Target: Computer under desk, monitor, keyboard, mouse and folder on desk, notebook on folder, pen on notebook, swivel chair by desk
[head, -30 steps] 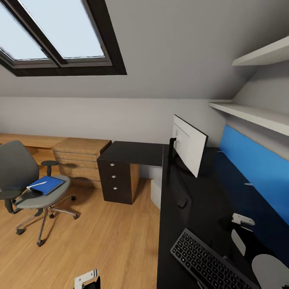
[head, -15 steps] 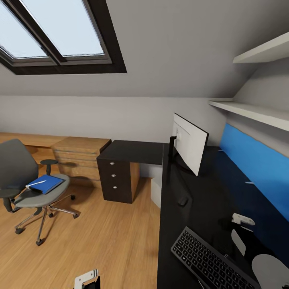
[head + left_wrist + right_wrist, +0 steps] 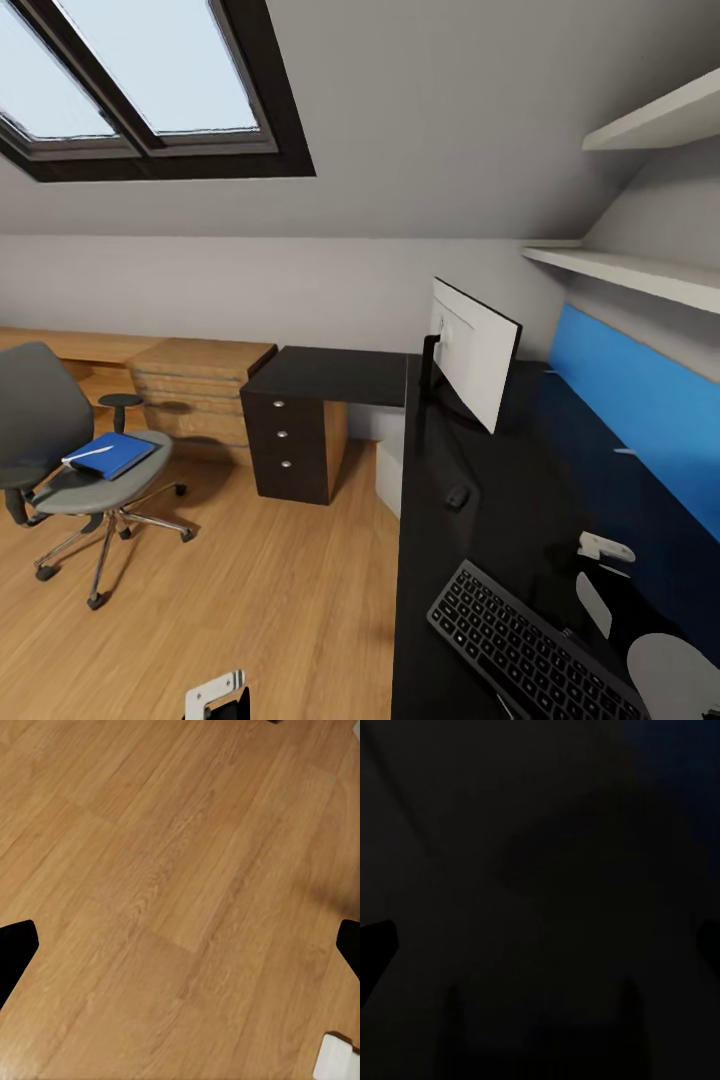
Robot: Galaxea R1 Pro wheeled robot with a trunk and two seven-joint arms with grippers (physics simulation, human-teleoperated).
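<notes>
Folder (image 3: 112,453) in bright blue lies on the seat of the swivel chair (image 3: 60,440) at the lower left of the head frame, with a thin white pen (image 3: 88,455) across it. The desk (image 3: 480,520) fills the lower right: the monitor (image 3: 472,365) stands at centre right, the mouse (image 3: 456,496) sits below it, and the keyboard (image 3: 520,645) lies at the bottom right. Both wrist views show black finger edges far apart at the frame sides, so I judge both sets of jaws spread and empty. Risks from here, as I judge them: the pen could roll off when the folder is lifted, the chair could roll on its casters if pushed, and the right arm (image 3: 670,670) low over the desk could knock the keyboard.
</notes>
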